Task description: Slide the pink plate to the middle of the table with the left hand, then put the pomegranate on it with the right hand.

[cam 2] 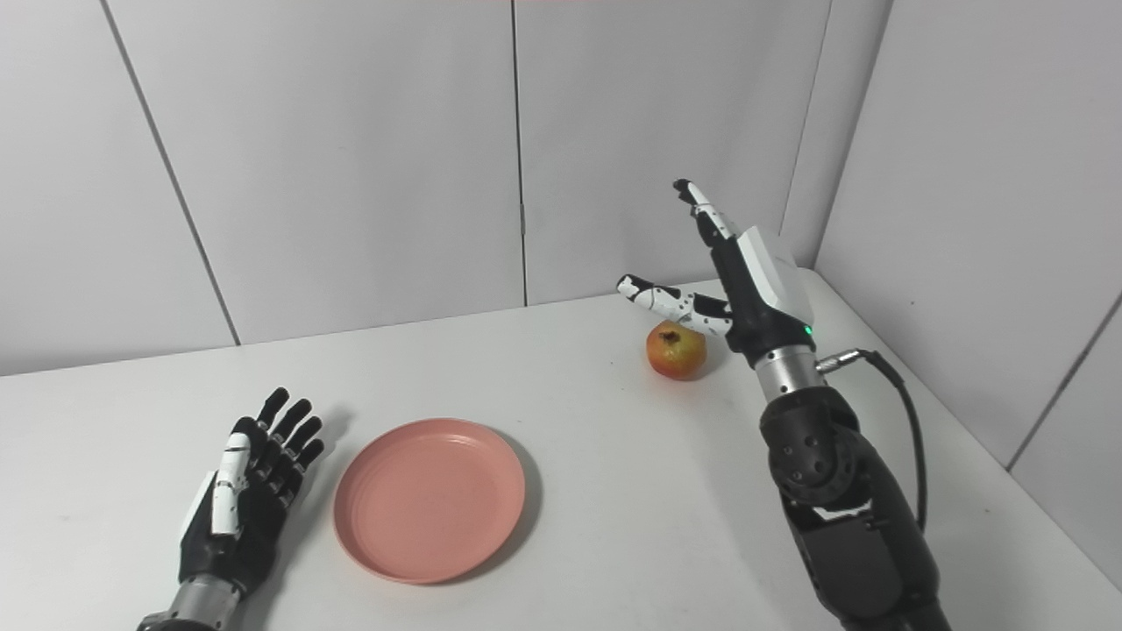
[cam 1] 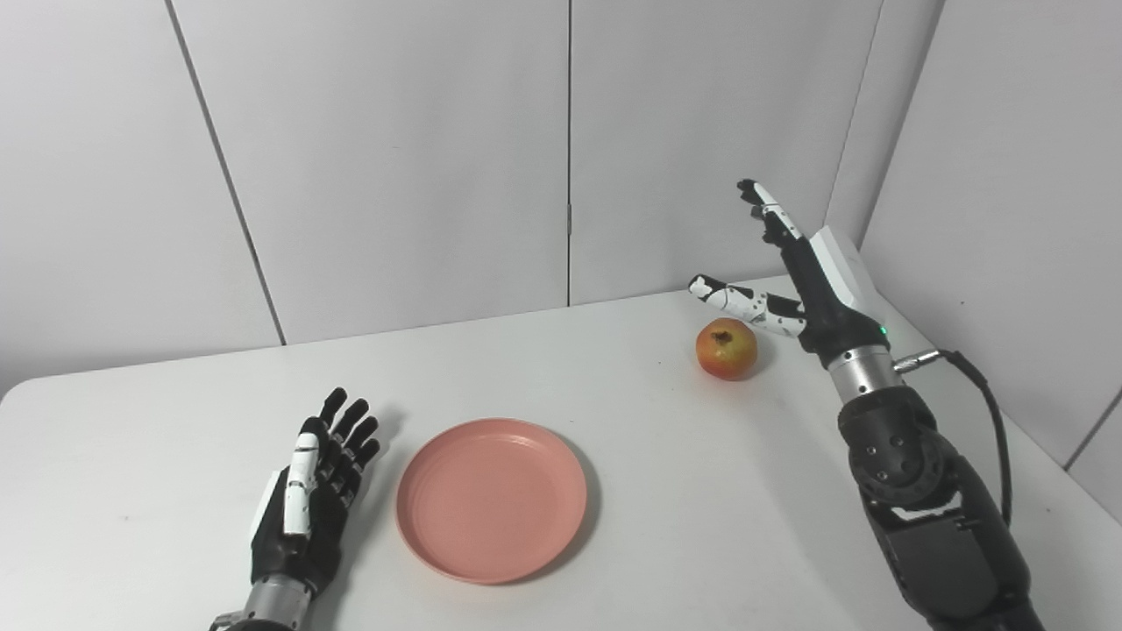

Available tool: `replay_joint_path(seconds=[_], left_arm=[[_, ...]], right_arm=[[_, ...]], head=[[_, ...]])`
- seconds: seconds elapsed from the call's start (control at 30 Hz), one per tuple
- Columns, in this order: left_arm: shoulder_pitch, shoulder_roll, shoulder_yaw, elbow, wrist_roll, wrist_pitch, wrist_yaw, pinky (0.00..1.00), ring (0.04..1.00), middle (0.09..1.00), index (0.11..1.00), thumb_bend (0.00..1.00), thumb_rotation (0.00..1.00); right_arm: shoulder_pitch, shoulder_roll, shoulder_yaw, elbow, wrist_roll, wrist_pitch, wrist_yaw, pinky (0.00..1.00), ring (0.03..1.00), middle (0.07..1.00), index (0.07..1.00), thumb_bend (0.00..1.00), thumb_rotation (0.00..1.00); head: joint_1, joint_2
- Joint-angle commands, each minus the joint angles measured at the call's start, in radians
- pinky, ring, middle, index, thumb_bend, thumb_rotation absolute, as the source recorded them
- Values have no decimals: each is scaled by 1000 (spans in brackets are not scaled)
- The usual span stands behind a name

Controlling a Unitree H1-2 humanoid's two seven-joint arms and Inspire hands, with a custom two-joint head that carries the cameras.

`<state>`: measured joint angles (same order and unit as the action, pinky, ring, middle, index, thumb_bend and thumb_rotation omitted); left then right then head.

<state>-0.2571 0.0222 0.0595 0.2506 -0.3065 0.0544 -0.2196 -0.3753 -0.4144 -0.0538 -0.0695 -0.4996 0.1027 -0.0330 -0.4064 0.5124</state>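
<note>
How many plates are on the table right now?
1. The pink plate lies empty on the table, just right of the open left hand. Nothing hides another.

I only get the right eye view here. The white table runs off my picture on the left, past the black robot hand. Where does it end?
Observer: The left eye view catches it. The white table ends in a rounded far corner, out beyond the left hand, which lies open beside the round pink plate.
Operator: On my screen the right hand has its white thumb looking glued to the red-yellow pomegranate. Is it holding it?
Observer: No. From the left eye the pomegranate's top outline shows whole just under the thumb, and the right hand is open with its fingers pointing up. Whether the thumb actually touches the fruit, I cannot settle.
</note>
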Motion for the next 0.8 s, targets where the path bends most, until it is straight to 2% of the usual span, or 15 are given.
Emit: replay_joint_path(seconds=[0.0,0.13,0.33,0.5,0.73,0.77], left_arm=[[16,19,5,28,-4,19,-12,967,947,947,947,352,1000],[16,23,9,28,-12,22,-20,971,952,952,950,347,1000],[19,29,8,24,-18,26,-26,975,958,956,952,348,1000],[22,32,6,18,-17,31,-24,976,958,955,952,349,1000],[28,36,5,3,-20,36,-28,978,958,956,952,355,1000],[30,35,5,-2,-18,40,-25,975,956,955,951,355,1000]], right_arm=[[-62,-31,1,-4,-49,-2,-28,819,897,933,931,868,665],[-70,-38,16,37,-106,42,-16,808,917,960,964,909,607],[-86,-38,44,112,-145,92,4,695,882,984,998,966,520],[-99,-38,72,162,-163,103,14,699,877,981,986,980,463],[-115,-40,106,205,-177,122,40,706,886,985,989,987,475],[-117,-39,108,209,-180,128,44,682,875,983,987,992,482]], head=[[-3,1],[-6,-2],[-6,0],[-6,0],[-2,23],[-2,23]])
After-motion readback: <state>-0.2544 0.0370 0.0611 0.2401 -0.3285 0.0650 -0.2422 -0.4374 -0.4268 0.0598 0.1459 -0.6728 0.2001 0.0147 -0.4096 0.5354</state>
